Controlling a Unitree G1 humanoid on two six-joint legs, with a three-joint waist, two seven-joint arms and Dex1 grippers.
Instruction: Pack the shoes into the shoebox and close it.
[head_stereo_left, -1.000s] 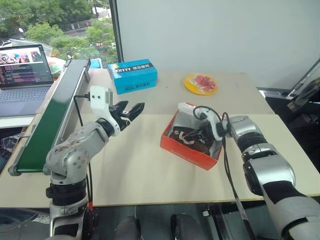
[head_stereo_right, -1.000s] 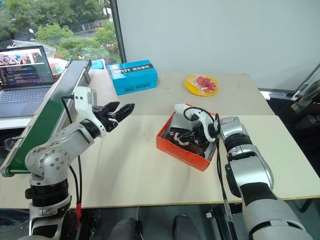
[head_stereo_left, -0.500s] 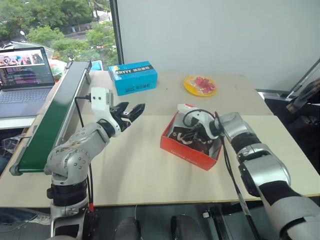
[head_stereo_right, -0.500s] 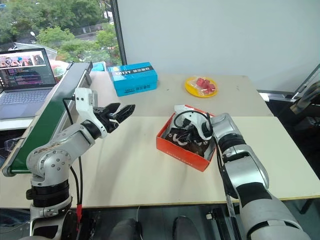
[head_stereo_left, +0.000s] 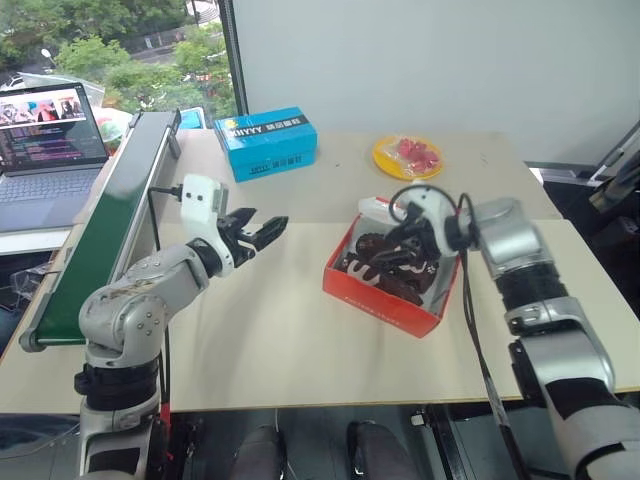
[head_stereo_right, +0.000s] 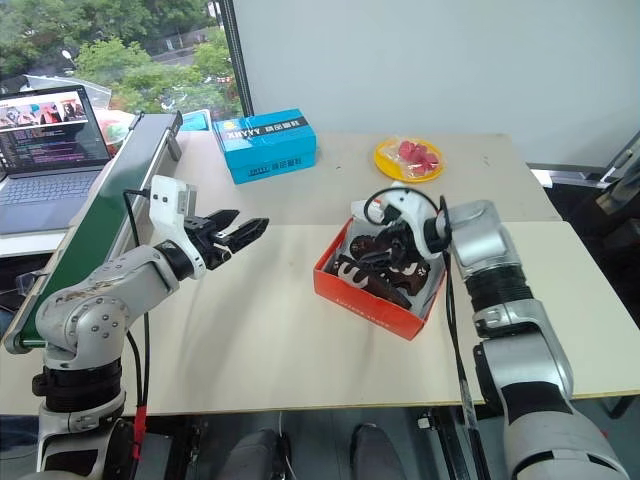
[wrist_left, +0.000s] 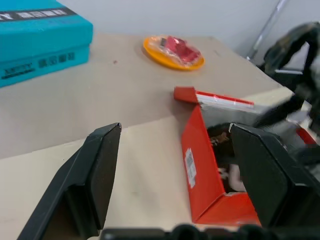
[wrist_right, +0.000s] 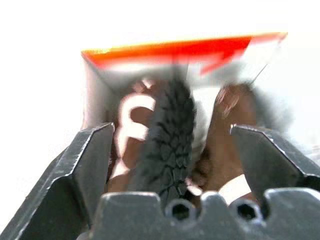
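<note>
Inside shoebox (head_stereo_left: 385, 300), shoes (head_stereo_left: 385, 270) lie beneath right claw (head_stereo_left: 412, 240), fingers apart; left claw (head_stereo_left: 262, 232) apart, empty.

The blue box (head_stereo_left: 265, 145) carries white lettering along its top edge, and its Latin part seems to read "XHYYY"; the characters after it are too small to make out. Smaller print on its front side, a white sticker on the shoebox (wrist_left: 202, 165) and the laptop (head_stereo_left: 45, 140) screen are illegible.

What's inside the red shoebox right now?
Both dark brown shoes lie in the shoebox, one with its black sole turned up. The box floor beneath them and the lid are covered or unclear.
</note>
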